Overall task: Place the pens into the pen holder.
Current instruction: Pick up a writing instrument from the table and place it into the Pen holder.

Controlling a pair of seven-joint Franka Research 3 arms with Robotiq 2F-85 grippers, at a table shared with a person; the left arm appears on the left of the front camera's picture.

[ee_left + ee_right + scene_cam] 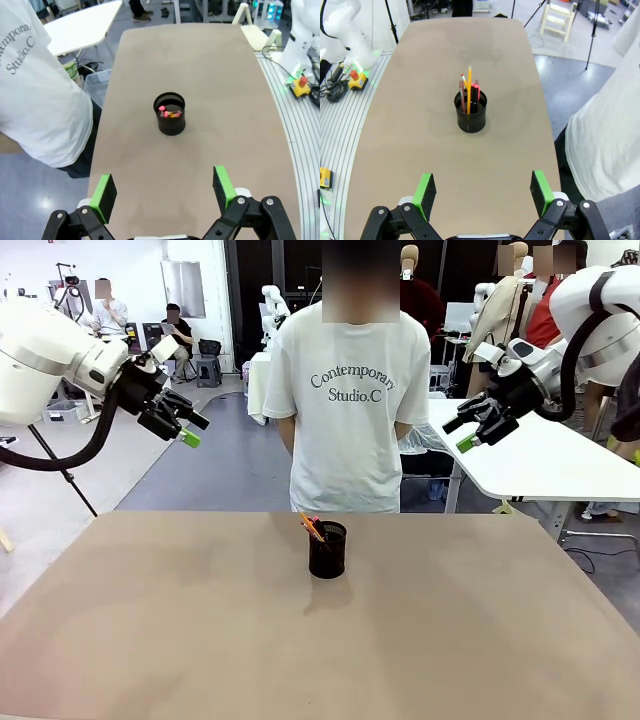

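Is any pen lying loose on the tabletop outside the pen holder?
No: in the right wrist view the pens all stand inside the pen holder, and the table around it carries nothing else.

We look across a matte brown tabletop (200, 640) with rounded far corners. Beyond it we see a glossy blue-grey floor (220, 470) catching soft overhead light. To the far right stands a white rounded table (560, 460) on pale metal legs. At the far left we see a white wall (130, 270), a dark low stool (208, 370), and a slanting black tripod leg (62, 472).
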